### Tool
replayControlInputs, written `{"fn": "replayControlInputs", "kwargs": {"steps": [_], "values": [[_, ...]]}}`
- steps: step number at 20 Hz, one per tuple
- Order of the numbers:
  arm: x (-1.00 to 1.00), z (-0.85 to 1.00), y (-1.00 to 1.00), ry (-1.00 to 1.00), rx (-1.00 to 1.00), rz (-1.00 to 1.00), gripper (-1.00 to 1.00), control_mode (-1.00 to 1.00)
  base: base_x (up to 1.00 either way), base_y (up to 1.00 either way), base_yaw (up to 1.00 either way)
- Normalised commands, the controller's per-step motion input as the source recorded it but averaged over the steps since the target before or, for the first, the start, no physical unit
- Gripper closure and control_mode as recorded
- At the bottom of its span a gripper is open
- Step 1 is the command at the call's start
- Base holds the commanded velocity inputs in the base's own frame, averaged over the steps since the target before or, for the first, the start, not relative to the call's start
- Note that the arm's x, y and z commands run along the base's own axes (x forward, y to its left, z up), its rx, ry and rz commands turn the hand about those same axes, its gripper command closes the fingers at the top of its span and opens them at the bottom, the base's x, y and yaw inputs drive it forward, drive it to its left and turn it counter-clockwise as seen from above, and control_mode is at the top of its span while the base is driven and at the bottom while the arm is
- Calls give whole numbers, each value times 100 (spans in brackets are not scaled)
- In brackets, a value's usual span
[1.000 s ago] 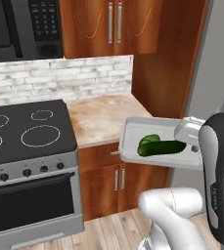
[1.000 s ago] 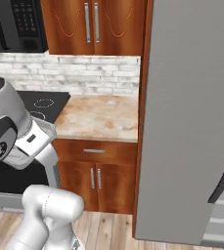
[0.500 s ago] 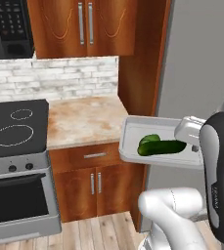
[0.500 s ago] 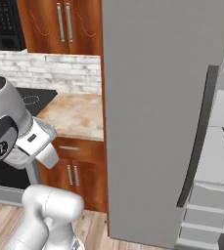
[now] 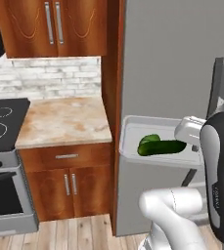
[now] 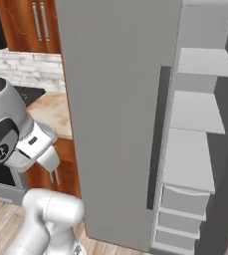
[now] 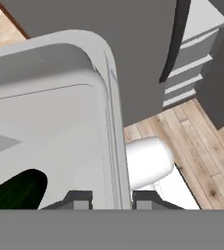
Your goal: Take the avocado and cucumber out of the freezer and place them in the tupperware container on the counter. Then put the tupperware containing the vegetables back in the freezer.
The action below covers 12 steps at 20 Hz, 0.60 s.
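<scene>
Claw: the gripper [image 7: 112,201] is pinched tight on the rim of the tupperware container [image 7: 50,122], one finger tip on each side of the low wall.
Container: the pale tray [image 5: 133,139] is held up off the floor, roughly level, in front of the lower part of the freezer [image 5: 177,63], clear of the counter [image 5: 59,122].
Cucumber: the dark green cucumber [image 5: 160,145] lies inside the tray, lengthwise, toward the end nearer the claw; in the hand view it shows as a dark green patch [image 7: 18,190] at the tray's floor.
Freezer: the big grey door [image 6: 118,99] stands shut with its dark bar handle [image 6: 155,139] along the edge; pale shelves [image 6: 192,114] and lower drawers [image 6: 182,209] show in the open compartment to the right of it.
Counter: marbled top to the left of the freezer, over brown cabinets [image 5: 67,183] with silver handles.
Stove: black top [image 5: 1,119] just left of the counter.
Floor: light wood planks [image 7: 191,141] below the tray.
</scene>
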Motion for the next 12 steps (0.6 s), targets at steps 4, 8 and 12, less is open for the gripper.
{"fn": "replayControlInputs", "kwargs": {"steps": [4,8,12], "values": [[0,0,0,0,0,0,100,100,9,-72,12],[0,0,0,0,0,0,100,100,15,-68,8],[0,0,0,0,0,0,100,100,30,-60,5]]}}
